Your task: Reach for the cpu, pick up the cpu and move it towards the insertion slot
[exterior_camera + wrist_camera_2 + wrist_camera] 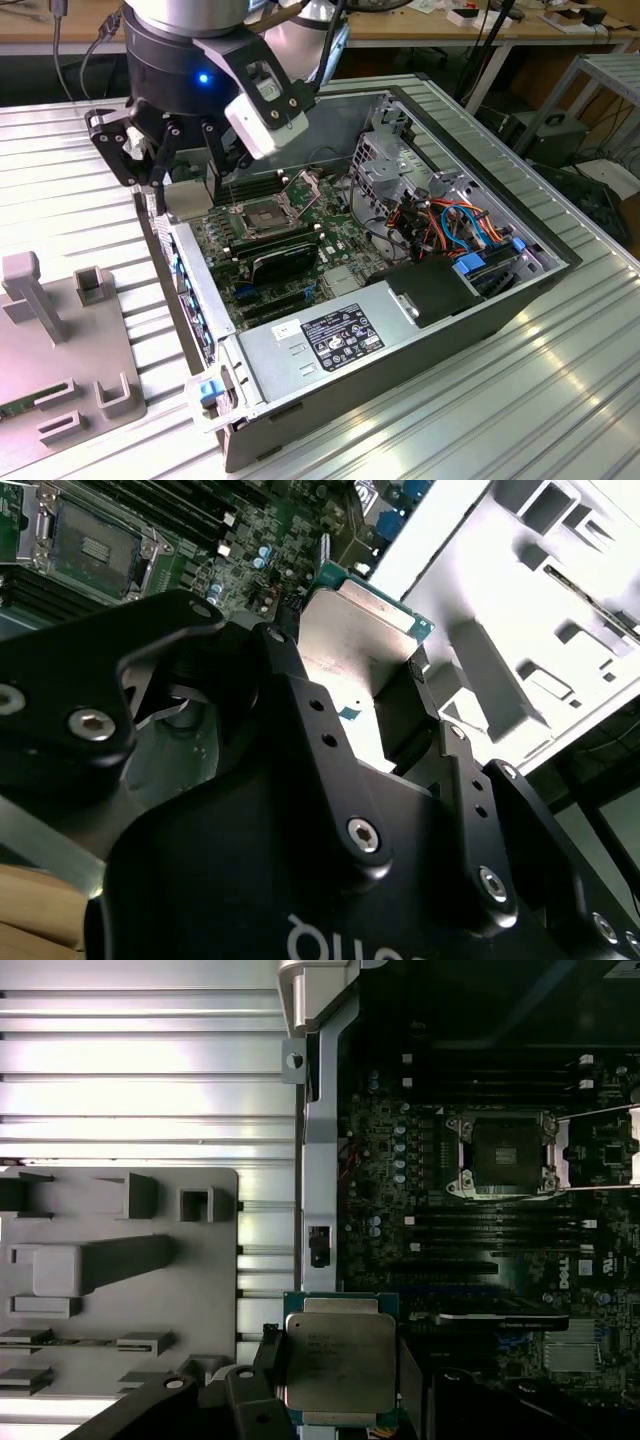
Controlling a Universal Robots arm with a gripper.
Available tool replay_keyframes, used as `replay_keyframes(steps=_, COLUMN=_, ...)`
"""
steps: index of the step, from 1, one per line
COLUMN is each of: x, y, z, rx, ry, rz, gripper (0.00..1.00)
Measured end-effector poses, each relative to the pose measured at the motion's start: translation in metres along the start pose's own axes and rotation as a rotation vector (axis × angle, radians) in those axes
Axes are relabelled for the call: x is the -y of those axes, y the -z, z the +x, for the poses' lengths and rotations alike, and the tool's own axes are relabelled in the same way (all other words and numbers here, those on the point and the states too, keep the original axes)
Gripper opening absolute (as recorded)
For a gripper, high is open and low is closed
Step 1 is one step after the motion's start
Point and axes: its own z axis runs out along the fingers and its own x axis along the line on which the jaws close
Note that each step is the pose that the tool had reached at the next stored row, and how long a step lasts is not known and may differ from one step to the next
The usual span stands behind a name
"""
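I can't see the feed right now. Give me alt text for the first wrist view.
The gripper holds the cpu flat, its metal face to the camera, above the edge of an open computer case. On the motherboard beyond it the insertion slot stands open and empty, and a grey parts tray lies on the ribbed table beside the case.

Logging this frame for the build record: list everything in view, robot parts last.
cpu: one, grey-tan, held between the gripper's fingers near the case's edge.
insertion slot: one, silver frame, dark centre, on the motherboard, open.
computer case: one, grey, lying open on the table.
parts tray: one, pale grey, beside the case.
table: one, ribbed silver.
gripper: one, black, over the case's edge on the exterior view's left.
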Motion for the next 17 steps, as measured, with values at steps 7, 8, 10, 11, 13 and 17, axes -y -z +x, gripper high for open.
replay_keyframes(steps=7, x=-0.0004, y=0.0003, z=-0.0102, rx=0.0, ry=0.0, rz=0.0, gripper=0.55)
replay_keyframes(steps=8, x=-0.0006, y=0.0003, z=-0.0118, rx=0.0, ry=0.0, rz=0.0, gripper=0.55)
replay_keyframes(steps=10, x=-0.0014, y=0.0003, z=-0.015, rx=0.0, ry=0.0, rz=0.0, gripper=0.55)
replay_keyframes(steps=11, x=-0.0017, y=0.0002, z=-0.0163, rx=0.0001, ry=0.0, rz=-0.0001, gripper=0.55)
replay_keyframes(steps=13, x=-0.0029, y=0.0003, z=-0.0215, rx=0.0, ry=0.0, rz=0.0, gripper=0.55)
replay_keyframes(steps=17, x=-0.0062, y=0.0004, z=-0.0311, rx=0.0, ry=-0.001, rz=0.0, gripper=0.55)
